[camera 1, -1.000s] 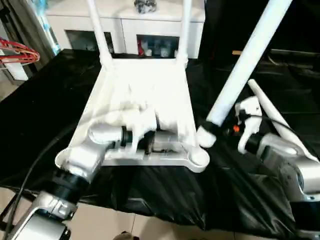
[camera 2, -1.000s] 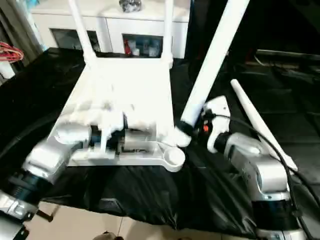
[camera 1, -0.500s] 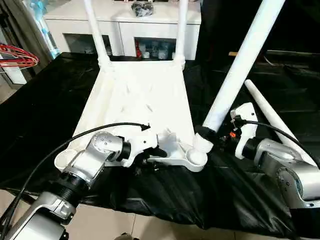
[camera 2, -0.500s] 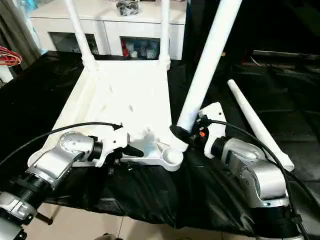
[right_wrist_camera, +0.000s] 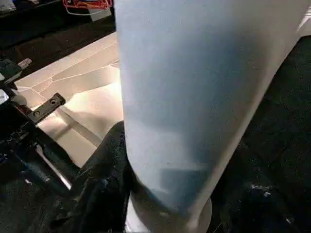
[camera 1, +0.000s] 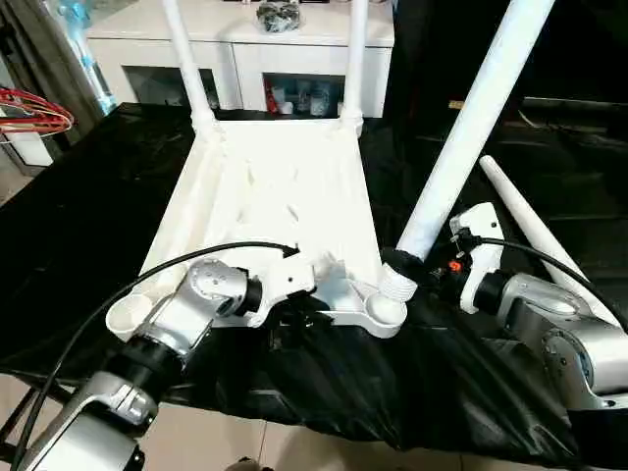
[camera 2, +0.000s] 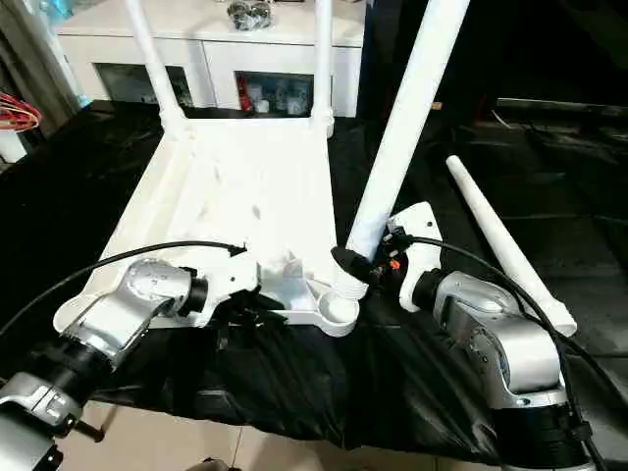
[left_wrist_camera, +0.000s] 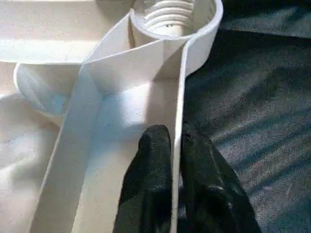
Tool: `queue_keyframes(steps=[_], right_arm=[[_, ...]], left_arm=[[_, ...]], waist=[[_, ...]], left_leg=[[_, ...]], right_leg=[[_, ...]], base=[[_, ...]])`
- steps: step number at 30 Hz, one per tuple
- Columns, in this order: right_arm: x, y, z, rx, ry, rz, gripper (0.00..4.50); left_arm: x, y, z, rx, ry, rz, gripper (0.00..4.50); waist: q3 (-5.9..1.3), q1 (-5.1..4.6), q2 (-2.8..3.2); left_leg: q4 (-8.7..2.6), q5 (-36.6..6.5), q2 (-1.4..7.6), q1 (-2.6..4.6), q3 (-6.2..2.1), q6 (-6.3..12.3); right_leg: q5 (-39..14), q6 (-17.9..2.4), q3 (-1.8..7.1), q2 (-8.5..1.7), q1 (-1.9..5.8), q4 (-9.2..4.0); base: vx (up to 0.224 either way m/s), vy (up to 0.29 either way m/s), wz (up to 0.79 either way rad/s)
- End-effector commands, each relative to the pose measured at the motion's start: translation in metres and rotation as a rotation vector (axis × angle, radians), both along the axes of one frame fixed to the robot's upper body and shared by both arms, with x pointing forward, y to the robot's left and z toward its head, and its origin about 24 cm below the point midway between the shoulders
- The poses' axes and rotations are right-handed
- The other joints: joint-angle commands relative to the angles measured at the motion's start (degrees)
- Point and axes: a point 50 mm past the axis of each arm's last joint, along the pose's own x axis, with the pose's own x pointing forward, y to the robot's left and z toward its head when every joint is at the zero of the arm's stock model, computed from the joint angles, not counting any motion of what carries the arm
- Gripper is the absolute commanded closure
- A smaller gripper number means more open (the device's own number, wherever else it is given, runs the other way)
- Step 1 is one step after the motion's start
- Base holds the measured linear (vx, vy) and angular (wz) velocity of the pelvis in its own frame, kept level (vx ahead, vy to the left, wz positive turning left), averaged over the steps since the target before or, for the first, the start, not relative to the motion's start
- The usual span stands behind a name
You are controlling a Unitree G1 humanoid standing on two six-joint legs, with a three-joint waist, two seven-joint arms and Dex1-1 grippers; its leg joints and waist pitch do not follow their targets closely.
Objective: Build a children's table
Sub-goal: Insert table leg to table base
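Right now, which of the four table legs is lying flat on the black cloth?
The loose leg beside the right gripper; two stand in far sockets, one is held.

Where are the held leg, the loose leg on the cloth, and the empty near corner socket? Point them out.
held leg (camera 1: 471,128): left eye view, mid-shaft.
loose leg (camera 1: 535,231): left eye view, middle of the tube.
empty corner socket (camera 1: 126,315): left eye view, socket rim.

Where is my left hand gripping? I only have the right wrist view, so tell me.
Observer: Your left hand pinches the tabletop's near rim wall, one finger on each side.
Operator: Report the socket under the leg I'm holding.
Observer: The near right corner socket is empty. The tilted leg's lower end sits at the socket's far edge and is not seated in it.
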Motion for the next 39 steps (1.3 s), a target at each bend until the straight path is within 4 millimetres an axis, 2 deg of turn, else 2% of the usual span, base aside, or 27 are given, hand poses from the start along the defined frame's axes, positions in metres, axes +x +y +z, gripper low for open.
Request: queue_keyframes(steps=[1,4,5,8,10,12,16,18,21,26,27,28,29,30,32,33,34,39], right_arm=[[-0.001,0.003,0.003,-0.007,-0.018,0.006,2.63],[0.0,0.003,0.004,-0.006,-0.019,0.009,2.63],[0.0,0.004,0.004,-0.005,-0.019,0.012,2.63],[0.001,0.004,0.004,-0.004,-0.019,0.014,2.63],[0.003,0.003,0.004,-0.01,-0.021,0.015,2.63],[0.005,0.002,0.004,-0.014,-0.023,0.018,2.63],[0.01,0.005,0.003,-0.029,-0.028,0.027,2.63],[0.012,0.007,0.002,-0.03,-0.029,0.033,2.63],[0.017,0.012,0.0,-0.058,-0.033,0.05,2.63],[0.025,0.015,-0.005,-0.073,-0.032,0.054,2.63],[0.026,0.015,-0.005,-0.078,-0.031,0.057,2.63],[0.027,0.016,-0.006,-0.082,-0.03,0.059,2.63],[0.028,0.016,-0.006,-0.084,-0.03,0.06,2.63],[0.028,0.016,-0.006,-0.085,-0.029,0.062,2.63],[0.03,0.017,-0.007,-0.088,-0.031,0.066,2.63],[0.03,0.017,-0.007,-0.088,-0.031,0.068,2.63],[0.031,0.017,-0.007,-0.09,-0.032,0.07,2.63],[0.032,0.017,-0.009,-0.094,-0.031,0.076,2.63]], left_arm=[[0.003,0.002,0.0,0.023,-0.007,0.014,4.4],[0.003,0.002,0.0,0.016,0.008,0.023,4.5],[0.003,0.003,-0.001,0.005,0.032,0.054,4.5],[0.004,0.005,-0.002,-0.006,0.059,0.109,4.5],[0.007,0.004,0.001,-0.039,0.059,0.173,4.5],[0.009,0.002,0.004,-0.076,0.062,0.232,4.5],[0.008,-0.004,0.006,-0.098,0.05,0.25,4.5],[0.009,-0.004,0.006,-0.097,0.046,0.266,4.5],[0.009,-0.01,0.008,-0.146,0.016,0.263,4.5],[0.007,-0.015,0.006,-0.191,0.007,0.252,4.5],[0.007,-0.015,0.004,-0.181,0.005,0.254,4.5],[0.007,-0.014,0.002,-0.171,0.012,0.26,4.5],[0.007,-0.014,0.001,-0.165,0.016,0.265,4.5],[0.006,-0.013,0.0,-0.155,0.017,0.26,4.5],[0.006,-0.012,-0.002,-0.14,0.016,0.264,4.5],[0.005,-0.012,-0.002,-0.139,0.021,0.264,4.5],[0.006,-0.011,-0.002,-0.133,0.019,0.262,4.22],[0.01,-0.005,-0.009,-0.041,0.005,0.295,3.93]], waist=[[-3.84,-0.16,-0.24],[-3.92,-0.41,-0.48],[-3.91,-0.64,-0.63],[-3.88,-0.88,-0.57],[-3.94,-1.21,-0.97],[-3.89,-1.41,-0.99],[-3.93,-1.83,-1.1],[-3.99,-1.91,-1.36],[-3.96,-2.08,-1.23],[-4.09,-1.87,-1.3],[-4.02,-1.84,-1.31],[-4.03,-1.8,-1.78],[-4.03,-1.7,-1.62],[-3.92,-1.8,-1.78],[-3.9,-1.83,-1.67],[-3.9,-1.91,-1.85],[-3.84,-1.94,-1.87],[-3.76,-2.0,-1.64]], left_leg=[[-4.25,-16.22,1.27,1.02,-1.26,-0.77],[-4.26,-15.34,1.26,0.7,-1.34,-0.58],[-4.25,-14.98,1.25,0.61,-1.31,-0.43],[-4.14,-14.63,1.2,0.63,-1.22,-0.04],[-4.1,-13.99,1.28,0.54,-1.2,0.32],[-4.07,-13.8,1.29,0.45,-1.17,0.57],[-3.9,-12.31,1.04,0.11,-1.2,1.23],[-3.82,-11.9,1.08,0.25,-1.1,1.63],[-3.74,-11.48,0.98,0.13,-1.04,1.94],[-3.71,-11.1,1.13,0.34,-0.94,2.3],[-3.69,-11.37,1.17,0.4,-0.88,2.3],[-3.75,-11.34,1.17,0.33,-0.9,2.34],[-3.77,-11.14,1.21,0.36,-0.95,2.33],[-3.81,-11.28,1.17,0.25,-0.92,2.34],[-3.83,-11.51,1.17,0.27,-0.98,2.23],[-3.81,-11.54,1.12,0.23,-0.95,2.26],[-3.82,-11.79,1.09,0.28,-0.95,2.21],[-3.86,-12.92,1.14,0.55,-0.96,1.93]], right_leg=[[-23.0,-7.78,2.59,-3.24,2.48,-5.09],[-22.52,-7.65,2.56,-3.29,2.69,-4.95],[-21.98,-7.84,2.57,-3.24,2.71,-4.83],[-21.61,-8.56,2.57,-3.21,2.66,-4.82],[-21.08,-8.86,2.55,-3.17,2.73,-4.67],[-21.25,-9.03,2.54,-3.17,2.75,-4.61],[-21.65,-8.49,2.46,-3.13,2.89,-4.73],[-21.25,-8.64,2.53,-3.09,2.75,-4.68],[-20.77,-9.04,2.46,-3.04,2.76,-4.71],[-19.07,-9.8,2.59,-3.03,2.6,-4.58],[-19.28,-9.75,2.64,-3.04,2.5,-4.62],[-19.61,-9.65,2.6,-3.05,2.69,-4.47],[-19.68,-9.6,2.63,-3.11,2.68,-4.43],[-20.32,-9.23,2.62,-3.07,2.67,-4.55],[-21.45,-8.77,2.59,-3.14,2.64,-4.63],[-21.7,-8.64,2.58,-3.13,2.64,-4.69],[-22.58,-8.4,2.56,-3.13,2.59,-4.78],[-24.14,-7.78,2.55,-3.07,2.3,-5.15]], base=[[0.0,0.0,0.0],[0.0,0.0,0.0],[0.0,0.0,0.0],[0.0,0.0,0.0],[0.0,0.0,0.0],[0.0,0.0,0.0],[0.0,0.0,0.0],[0.0,0.0,0.0],[0.0,0.0,0.0],[0.0,0.0,0.0],[0.0,0.0,0.0],[0.0,0.0,0.0],[0.0,0.0,0.0],[0.0,0.0,0.0],[0.0,0.0,0.0],[0.0,0.0,0.0],[0.0,0.0,0.0],[0.0,0.0,0.0]])
